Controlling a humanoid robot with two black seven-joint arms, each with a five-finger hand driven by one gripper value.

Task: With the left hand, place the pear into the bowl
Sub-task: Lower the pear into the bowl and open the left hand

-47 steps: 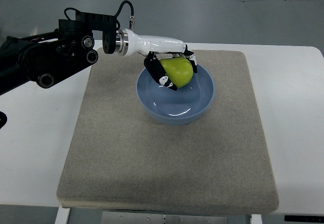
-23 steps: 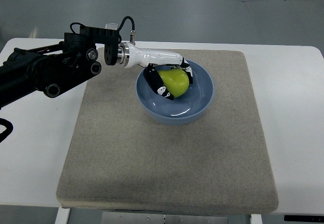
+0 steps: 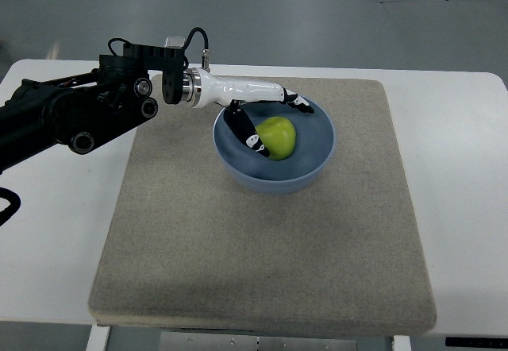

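A yellow-green pear [image 3: 276,136] lies inside the blue bowl [image 3: 313,164] on the upper middle of the mat. My left hand [image 3: 274,125] reaches in from the left over the bowl's far-left rim. Its fingers [image 3: 300,103] are spread away above the pear, and the thumb [image 3: 246,133] lies along the pear's left side. The hand no longer grips the fruit. The right arm is nowhere in the picture.
The bowl stands on a grey-beige mat [image 3: 262,240] spread over a white table [image 3: 468,176]. The black left arm [image 3: 71,113] stretches across the table's upper left.
The hand lowered the pear into the bowl, then its fingers spread off it. The pear now rests on the bowl's inside.
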